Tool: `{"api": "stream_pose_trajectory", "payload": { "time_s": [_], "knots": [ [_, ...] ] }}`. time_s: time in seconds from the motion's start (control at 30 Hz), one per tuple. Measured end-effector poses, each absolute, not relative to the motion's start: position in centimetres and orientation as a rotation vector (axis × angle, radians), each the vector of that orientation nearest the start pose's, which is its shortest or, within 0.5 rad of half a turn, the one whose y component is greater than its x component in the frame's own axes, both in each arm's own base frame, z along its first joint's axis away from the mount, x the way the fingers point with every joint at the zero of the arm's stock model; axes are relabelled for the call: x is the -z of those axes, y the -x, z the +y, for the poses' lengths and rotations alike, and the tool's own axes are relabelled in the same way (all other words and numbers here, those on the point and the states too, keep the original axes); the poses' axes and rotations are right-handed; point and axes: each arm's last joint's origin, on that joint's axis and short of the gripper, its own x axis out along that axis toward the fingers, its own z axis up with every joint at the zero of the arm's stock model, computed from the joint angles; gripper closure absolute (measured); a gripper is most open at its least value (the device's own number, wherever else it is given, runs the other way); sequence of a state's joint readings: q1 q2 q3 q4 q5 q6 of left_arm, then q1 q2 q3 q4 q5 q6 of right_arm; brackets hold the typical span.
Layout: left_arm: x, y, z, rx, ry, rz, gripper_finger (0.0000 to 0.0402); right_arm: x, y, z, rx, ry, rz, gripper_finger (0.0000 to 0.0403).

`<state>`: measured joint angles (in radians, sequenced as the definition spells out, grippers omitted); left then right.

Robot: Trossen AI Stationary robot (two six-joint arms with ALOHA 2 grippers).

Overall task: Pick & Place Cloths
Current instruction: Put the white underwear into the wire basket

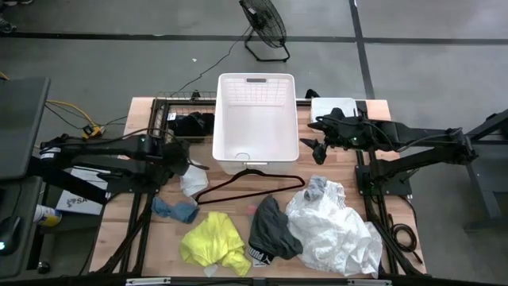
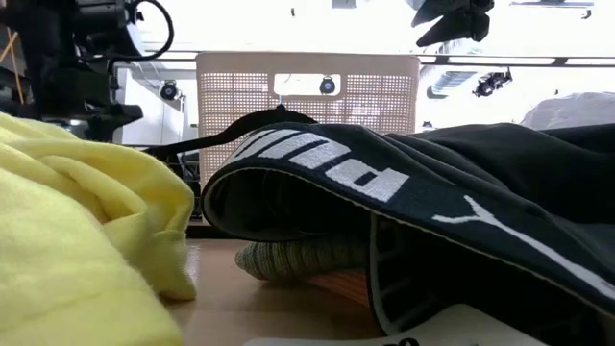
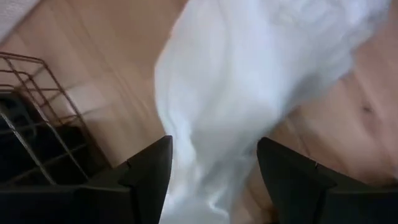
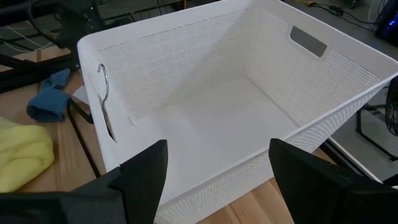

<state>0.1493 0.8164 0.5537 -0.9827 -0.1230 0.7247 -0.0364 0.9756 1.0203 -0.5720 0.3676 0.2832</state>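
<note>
Left claw (image 1: 189, 168): open at a small white cloth (image 1: 193, 182), just left of the basket (image 1: 255, 163).
Cloths: yellow (image 1: 213, 242), dark grey (image 1: 272, 229), large white (image 1: 337, 230), on the desk (image 1: 119, 226) before the basket.
Right claw (image 1: 316, 148): open, empty, at the basket's right rim.

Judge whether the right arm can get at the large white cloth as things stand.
Probably yes. The right gripper hangs open beside the basket, and the large white cloth lies uncovered on that arm's side of the table, nothing between.

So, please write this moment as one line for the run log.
left gripper: around small white cloth | right gripper: open, beside basket | basket: empty
</note>
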Motion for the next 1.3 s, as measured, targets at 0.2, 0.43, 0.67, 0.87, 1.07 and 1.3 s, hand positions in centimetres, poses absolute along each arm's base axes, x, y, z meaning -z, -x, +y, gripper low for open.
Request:
{"api": "stream_pose_trajectory", "payload": {
  "time_s": [0.2,0.43,0.67,0.87,1.07,1.3],
  "knots": [
    [-18.9,-12.0,2.2,0.246,-0.637,1.275,0.0176,-34.5,-19.5,-1.8,0.465,-0.186,0.463,0.0131],
    [-18.4,-12.1,2.2,0.237,-0.637,1.259,0.0264,-34.5,-19.6,-1.8,0.465,-0.186,0.464,0.0131],
    [-18.9,-12.1,2.2,0.225,-0.614,1.260,0.0390,-34.5,-19.5,-1.8,0.465,-0.186,0.464,0.0131],
    [-21.6,-12.9,2.3,0.122,-0.543,1.168,0.0397,-34.5,-19.5,-1.8,0.465,-0.186,0.464,0.0131],
    [-25.1,-13.6,2.4,0.029,-0.469,1.061,0.0399,-34.5,-19.5,-1.8,0.463,-0.189,0.464,0.0131],
    [-30.1,-13.5,2.7,-0.161,-0.397,0.950,0.0400,-34.5,-19.5,-1.8,0.463,-0.190,0.464,0.0131]
  ]
}}
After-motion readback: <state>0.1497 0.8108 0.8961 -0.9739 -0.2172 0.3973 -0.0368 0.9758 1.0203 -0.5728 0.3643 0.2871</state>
